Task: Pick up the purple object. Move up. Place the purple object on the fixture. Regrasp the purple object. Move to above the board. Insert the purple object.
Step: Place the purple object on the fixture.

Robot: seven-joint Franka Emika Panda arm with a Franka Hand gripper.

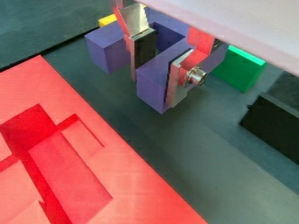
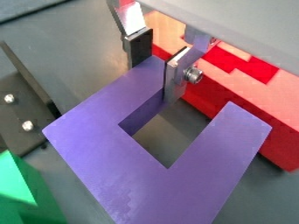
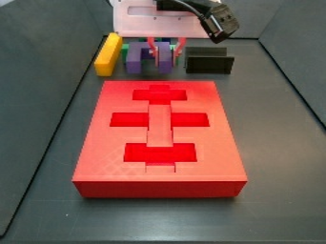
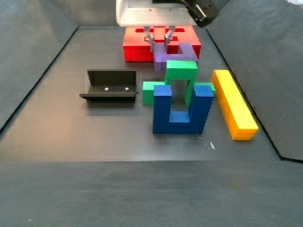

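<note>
Straddling one prong of the unlabelled purple object (image 2: 163, 153), the gripper (image 2: 158, 63) is closed on it.

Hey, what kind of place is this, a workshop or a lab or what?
Probably a robot lab test bench: a dark walled tray holds a red board with shaped cutouts, and a gripper hangs at a purple object near a fixture.

White boxy gripper (image 3: 162, 55) body, black cable looping off the top in a side view. Fingers (image 1: 181, 77) are flat silver plates with dark pads, red reflections near the mounts, one screw head visible.
</note>
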